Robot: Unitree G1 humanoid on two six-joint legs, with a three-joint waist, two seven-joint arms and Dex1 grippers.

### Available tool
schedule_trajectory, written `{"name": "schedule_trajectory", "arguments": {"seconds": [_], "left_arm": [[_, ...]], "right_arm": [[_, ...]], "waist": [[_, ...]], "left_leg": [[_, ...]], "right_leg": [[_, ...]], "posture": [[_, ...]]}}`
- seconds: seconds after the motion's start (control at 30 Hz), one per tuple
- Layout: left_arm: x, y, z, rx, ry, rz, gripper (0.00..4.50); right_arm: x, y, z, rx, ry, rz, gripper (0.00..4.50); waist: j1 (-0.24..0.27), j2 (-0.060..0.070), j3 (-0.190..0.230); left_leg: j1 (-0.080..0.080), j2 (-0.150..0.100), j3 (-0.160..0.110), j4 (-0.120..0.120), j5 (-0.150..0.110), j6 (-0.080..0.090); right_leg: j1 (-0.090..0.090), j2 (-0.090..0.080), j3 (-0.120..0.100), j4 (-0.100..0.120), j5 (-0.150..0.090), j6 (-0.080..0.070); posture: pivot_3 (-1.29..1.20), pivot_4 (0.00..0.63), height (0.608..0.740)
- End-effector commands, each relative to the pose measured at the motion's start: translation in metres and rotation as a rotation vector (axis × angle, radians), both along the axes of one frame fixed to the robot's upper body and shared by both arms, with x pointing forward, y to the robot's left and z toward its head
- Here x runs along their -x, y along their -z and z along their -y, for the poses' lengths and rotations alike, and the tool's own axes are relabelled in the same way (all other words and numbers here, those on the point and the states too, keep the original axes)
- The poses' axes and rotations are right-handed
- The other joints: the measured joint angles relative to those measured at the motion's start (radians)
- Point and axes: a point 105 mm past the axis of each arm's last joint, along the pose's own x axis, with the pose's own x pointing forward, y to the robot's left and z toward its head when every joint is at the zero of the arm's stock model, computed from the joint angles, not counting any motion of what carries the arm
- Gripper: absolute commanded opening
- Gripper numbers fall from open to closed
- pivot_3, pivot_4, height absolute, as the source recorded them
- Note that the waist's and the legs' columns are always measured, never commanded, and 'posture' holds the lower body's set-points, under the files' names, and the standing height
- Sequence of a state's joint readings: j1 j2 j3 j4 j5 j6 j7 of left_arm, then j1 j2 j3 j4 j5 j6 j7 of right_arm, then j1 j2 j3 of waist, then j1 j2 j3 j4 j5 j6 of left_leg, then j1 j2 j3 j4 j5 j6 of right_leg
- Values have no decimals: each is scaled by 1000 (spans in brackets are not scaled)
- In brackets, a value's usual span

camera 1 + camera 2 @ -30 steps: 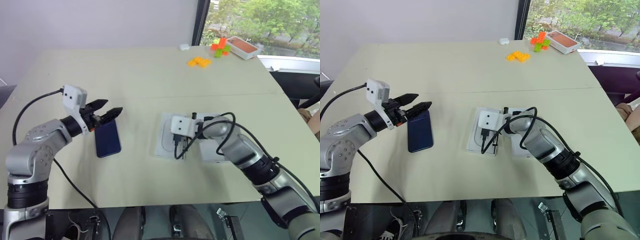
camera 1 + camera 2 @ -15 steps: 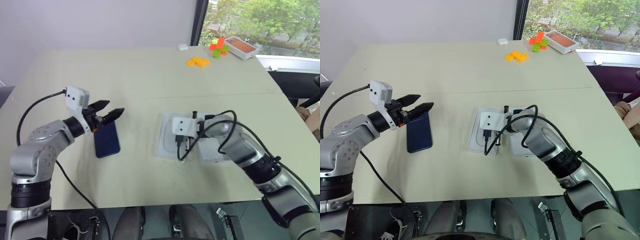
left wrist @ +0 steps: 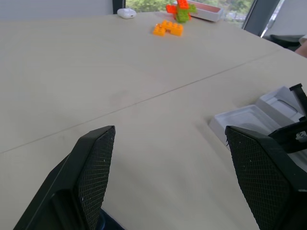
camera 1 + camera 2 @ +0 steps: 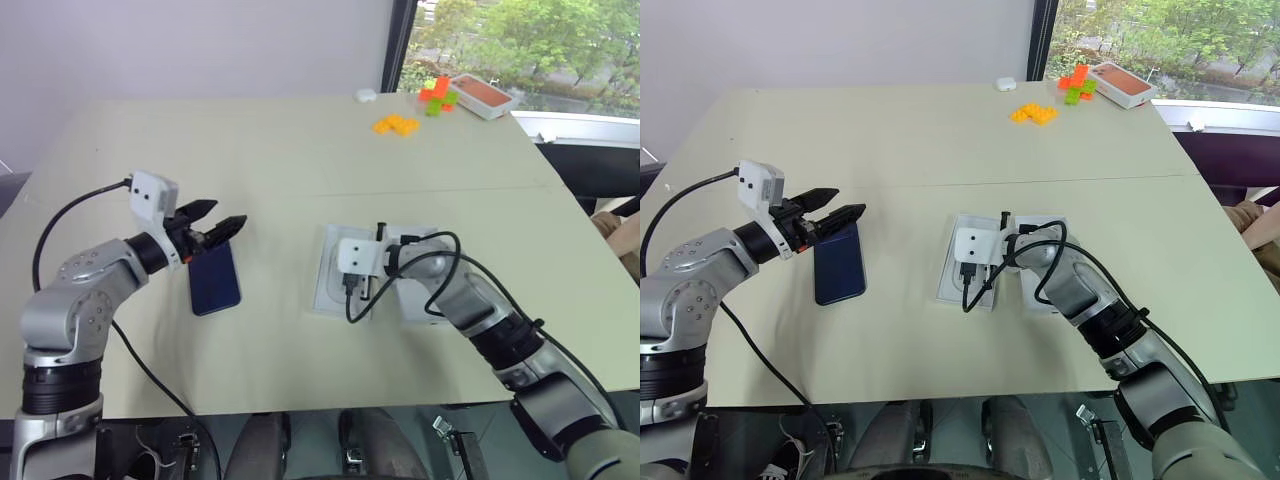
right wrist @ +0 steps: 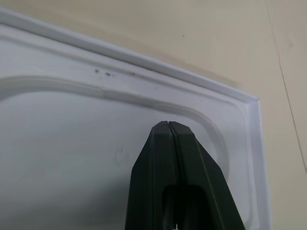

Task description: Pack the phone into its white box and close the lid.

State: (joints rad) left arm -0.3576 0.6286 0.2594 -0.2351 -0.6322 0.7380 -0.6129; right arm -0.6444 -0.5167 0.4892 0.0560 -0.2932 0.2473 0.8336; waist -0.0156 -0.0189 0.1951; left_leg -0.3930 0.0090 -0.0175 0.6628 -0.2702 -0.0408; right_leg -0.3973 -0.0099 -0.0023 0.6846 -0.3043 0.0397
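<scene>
Your left hand (image 4: 222, 224) hangs with its fingers spread wide and nothing between them, just over the far end of the phone (image 4: 215, 279), which lies flat on the tabletop (image 4: 300, 150). Your right hand (image 5: 169, 125) is pressed fully shut, empty, its tip over the thin white insert (image 4: 334, 270) with the rounded recess. Just beside that insert, under your right forearm, sits another white tray (image 4: 420, 300); you cannot tell whether it is box or lid.

The pale surface (image 4: 300, 150) carries the phone (image 4: 215, 279), two white trays (image 4: 335, 270) side by side, orange bricks (image 4: 397, 124), a small white case (image 4: 368, 95) and a tan-floored box (image 4: 484, 94) at the far edge
</scene>
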Motion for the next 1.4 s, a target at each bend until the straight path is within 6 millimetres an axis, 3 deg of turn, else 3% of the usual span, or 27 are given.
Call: {"name": "schedule_trajectory", "arguments": {"seconds": [0.03, 0.33, 0.53, 0.77, 1.1, 1.4], "left_arm": [[0, -13, -4, -12, -9, 53, 3885], [1, -15, -5, -6, -14, 55, 3885], [2, -15, -6, -7, -19, 57, 3885], [3, -13, -5, -8, -13, 52, 3885], [0, -15, -3, -9, -14, 54, 3885], [-1, -15, -3, -6, -17, 55, 3885]], "right_arm": [[9, 1, -14, 1, -88, 10, 24], [28, 5, -28, -11, -266, -8, 24], [31, 13, -15, 48, -331, 1, 24], [30, 8, -1, 89, -376, 18, 24], [10, 2, 31, 209, -379, 69, 24], [-13, -13, 29, 199, -347, 174, 24]], "waist": [[0, 0, 0], [0, 0, 0], [1, 0, 0], [2, 0, 0], [4, 0, 0], [2, 0, 0]], "left_leg": [[0, 0, 0, 0, 0, 0], [0, 0, 0, 0, 0, 0], [0, 0, 0, 0, 0, 0], [0, 0, 0, 0, 0, 0], [1, 0, 0, 1, 0, 0], [2, 0, 0, 1, 0, 0]], "right_leg": [[0, 0, 0, 0, 0, 0], [0, 0, 0, 0, 0, 0], [0, 0, 0, 0, 0, 0], [1, 0, 0, 0, 0, 0], [2, 0, 0, 0, 0, 0], [2, 0, 0, 0, 0, 0]], "posture": [[0, 150, 740], [0, 150, 740], [0, 150, 740], [0, 150, 740], [0, 150, 740], [0, 150, 740]]}}
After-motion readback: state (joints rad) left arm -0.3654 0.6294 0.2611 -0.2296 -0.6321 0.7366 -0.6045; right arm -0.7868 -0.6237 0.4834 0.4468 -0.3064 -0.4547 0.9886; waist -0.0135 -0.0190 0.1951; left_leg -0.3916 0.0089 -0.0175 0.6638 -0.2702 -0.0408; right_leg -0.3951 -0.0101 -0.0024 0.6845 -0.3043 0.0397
